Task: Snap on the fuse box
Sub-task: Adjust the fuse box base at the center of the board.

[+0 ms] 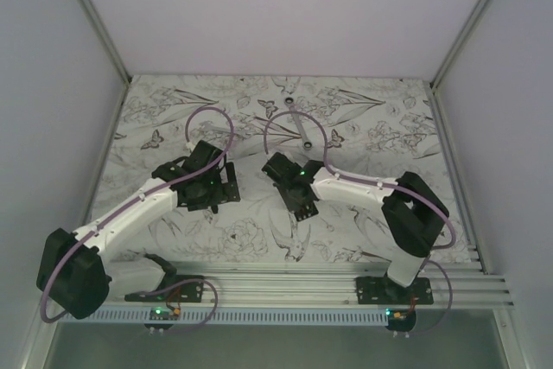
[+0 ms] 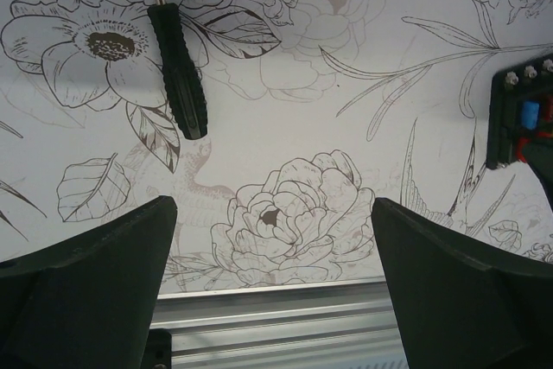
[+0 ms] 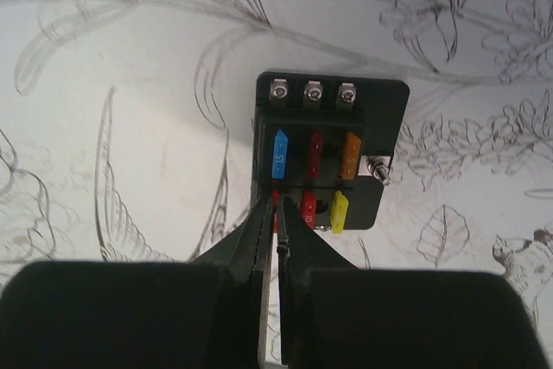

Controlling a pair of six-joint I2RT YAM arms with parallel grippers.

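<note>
**Floral-print surface (image 1: 389, 110) carrying fuse box (image 3: 328, 153) and screwdriver (image 2: 177, 66)**

White surface, line-drawn flowers, birds and butterflies all over. Fuse box lies flat on it, top uncovered: fuses blue, red, orange in one row, red, red, yellow in the other, three screws along one edge. Black-handled screwdriver lies flat, well apart from the fuse box, to its left in the left wrist view.

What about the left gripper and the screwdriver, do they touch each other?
Apart. The left wrist view shows bare flowered cloth between the open left gripper and the screwdriver, which lies farther out.
</note>
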